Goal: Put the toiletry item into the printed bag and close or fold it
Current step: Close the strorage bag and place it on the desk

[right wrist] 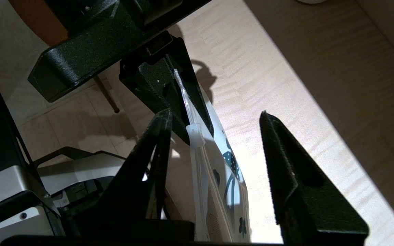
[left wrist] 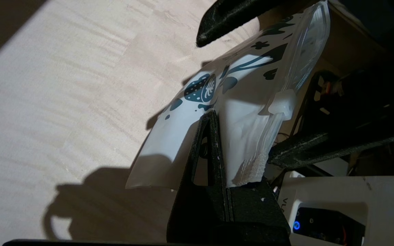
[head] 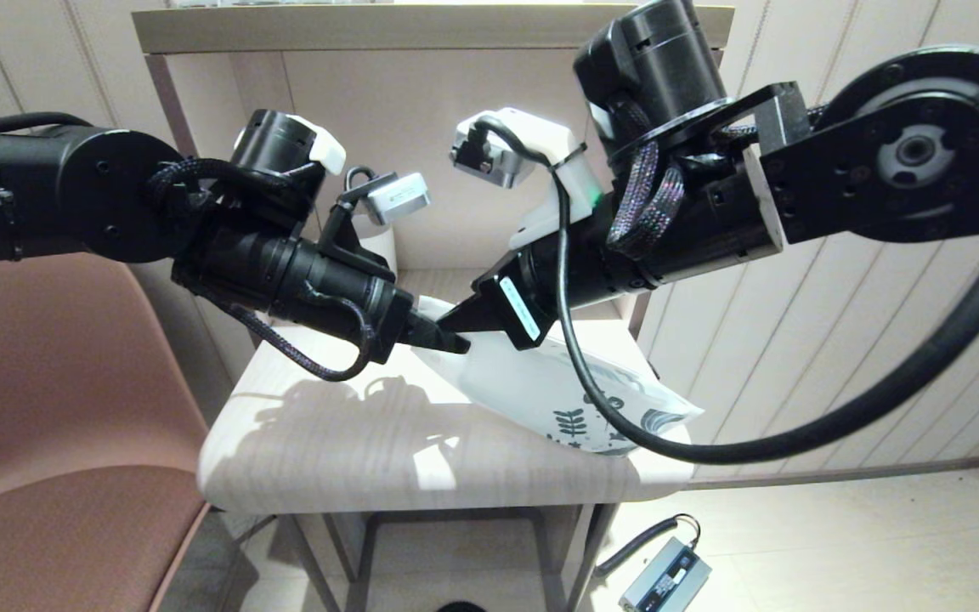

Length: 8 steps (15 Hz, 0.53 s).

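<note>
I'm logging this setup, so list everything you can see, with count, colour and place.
printed bag: one, white with blue-grey leaf print, lifted at its zip end over the table's right side
zip slider: one, white, on the bag's zip strip
table: one, pale wood, centre
chair: one, brown, left
small grey device: one, on the floor
left gripper: black, fingers shut on the bag
right gripper: black, fingers open either side of the zip strip

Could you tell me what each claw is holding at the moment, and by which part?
The left claw grips the printed bag at its zip-strip edge. The right claw is open around that edge, holding nothing.
</note>
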Available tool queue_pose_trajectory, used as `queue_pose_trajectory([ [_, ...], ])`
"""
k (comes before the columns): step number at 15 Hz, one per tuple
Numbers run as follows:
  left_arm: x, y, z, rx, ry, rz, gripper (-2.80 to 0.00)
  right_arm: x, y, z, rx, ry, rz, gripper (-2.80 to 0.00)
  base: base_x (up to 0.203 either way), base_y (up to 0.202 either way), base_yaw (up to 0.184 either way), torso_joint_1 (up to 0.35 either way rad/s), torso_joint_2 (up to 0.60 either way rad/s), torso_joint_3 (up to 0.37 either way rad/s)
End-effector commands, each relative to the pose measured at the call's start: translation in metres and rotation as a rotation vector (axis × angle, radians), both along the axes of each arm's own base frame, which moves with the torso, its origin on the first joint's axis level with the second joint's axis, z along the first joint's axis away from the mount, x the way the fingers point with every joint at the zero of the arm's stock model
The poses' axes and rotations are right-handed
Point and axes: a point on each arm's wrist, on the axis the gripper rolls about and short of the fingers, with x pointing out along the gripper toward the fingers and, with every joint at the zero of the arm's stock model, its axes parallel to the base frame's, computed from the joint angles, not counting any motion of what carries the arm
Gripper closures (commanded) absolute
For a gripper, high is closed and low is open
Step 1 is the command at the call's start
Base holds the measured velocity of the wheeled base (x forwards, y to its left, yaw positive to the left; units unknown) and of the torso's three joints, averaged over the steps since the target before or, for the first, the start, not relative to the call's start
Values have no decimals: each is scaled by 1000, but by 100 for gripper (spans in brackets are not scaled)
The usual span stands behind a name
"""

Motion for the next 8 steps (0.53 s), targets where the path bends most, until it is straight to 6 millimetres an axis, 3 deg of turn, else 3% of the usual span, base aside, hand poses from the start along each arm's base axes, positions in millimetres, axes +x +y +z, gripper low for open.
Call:
queue_pose_trajectory([
  [1,0,0,-1,0,4,-4,0,0,1,-1,-3,2,3,0,0,0,0,0,0,0],
  [8,1,-1,-2,5,-5,-14,0,0,1,0,-2,1,4,0,0,0,0,0,0,0],
])
